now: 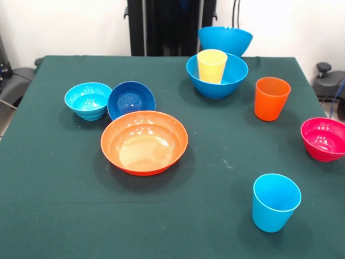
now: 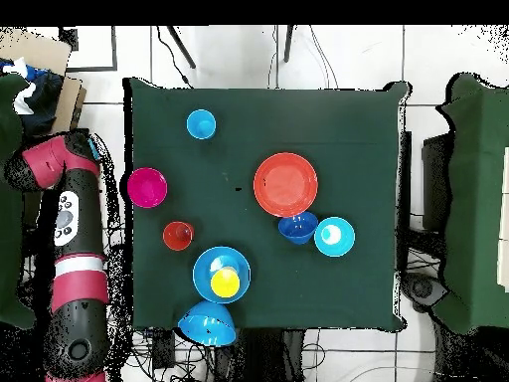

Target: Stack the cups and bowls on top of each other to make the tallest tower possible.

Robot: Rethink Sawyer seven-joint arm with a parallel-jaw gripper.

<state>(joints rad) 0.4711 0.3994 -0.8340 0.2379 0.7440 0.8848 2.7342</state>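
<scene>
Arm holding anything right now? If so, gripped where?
Nothing seen held. The arm lies folded off the table's edge, its gripper out of the front view. All cups and bowls rest free, the yellow cup inside a blue bowl.

— Any writing, label or number you can read anywhere?
— None. The cups, the bowls and the green tablecloth are all plain.
— Nothing on the robot arm?
— No lettering there that can be made out.
</scene>
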